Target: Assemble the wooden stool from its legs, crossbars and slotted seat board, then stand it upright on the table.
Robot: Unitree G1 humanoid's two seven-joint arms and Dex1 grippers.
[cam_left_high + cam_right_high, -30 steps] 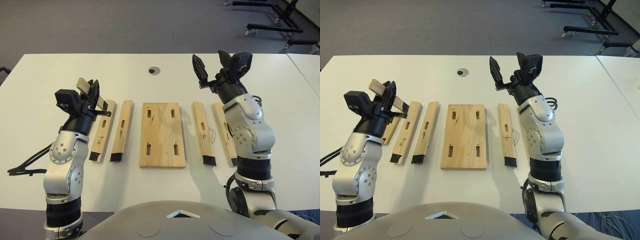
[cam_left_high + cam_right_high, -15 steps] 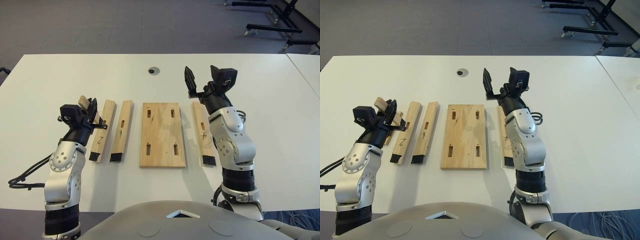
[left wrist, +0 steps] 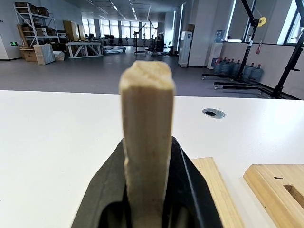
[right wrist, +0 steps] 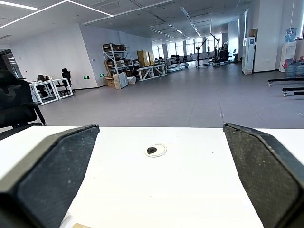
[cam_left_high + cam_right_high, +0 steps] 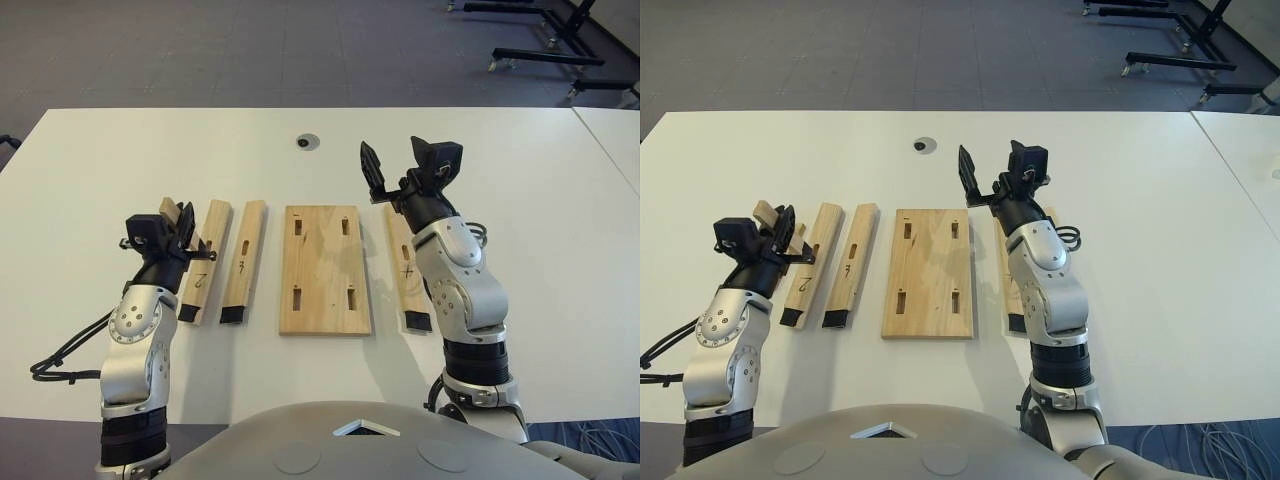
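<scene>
1. I am clamping my left pincer (image 5: 168, 230) on a short wooden crossbar (image 3: 146, 137). Its fingers (image 3: 102, 190) are pressing the two flat sides, and the bar's free end is sticking out past them, away from me. I judge this grip is leaving that end bare so it can go into a slot.
2. I am holding that crossbar low over the left part of the table (image 5: 560, 230), just outside the outermost left leg (image 5: 203, 265). That seems a sensible place, since this leg's slot is facing up close by.
3. I am spreading my right pincer (image 5: 404, 170) wide with nothing between its fingers (image 4: 52, 175). It is hanging above the far end of the right-hand leg (image 5: 410, 295), raised off the wood and touching nothing. I take this as a ready stance for a grasp rather than a grasp under way.
4. The second left leg (image 5: 243, 260) is lying just beside the first, parallel to it. Both are showing their slots upward and pointing their dark-capped feet toward me.
5. The slotted seat board (image 5: 323, 268) is lying flat in the middle between the left and right legs, with its four slots facing up. Each arm is thus working its own side without crossing.
6. Farther off, a round cable grommet (image 5: 303, 141) is sitting in the table, well apart from the parts.
7. In my judgement nothing is joined yet, so the stool is at its very beginning.
</scene>
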